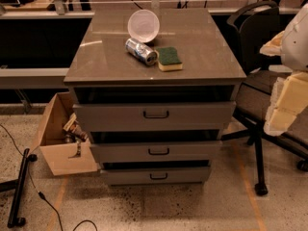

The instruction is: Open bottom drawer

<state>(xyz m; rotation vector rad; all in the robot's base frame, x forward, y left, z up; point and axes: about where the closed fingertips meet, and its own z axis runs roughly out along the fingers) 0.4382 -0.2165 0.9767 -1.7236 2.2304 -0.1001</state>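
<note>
Camera view: gripper (284, 107) at right edge, apart from bottom drawer (156, 175)

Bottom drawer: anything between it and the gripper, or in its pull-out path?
Nothing visible. The gripper is at the right edge, over the chair. The floor before the bottom drawer is bare; the cardboard box sits to its left.
</note>
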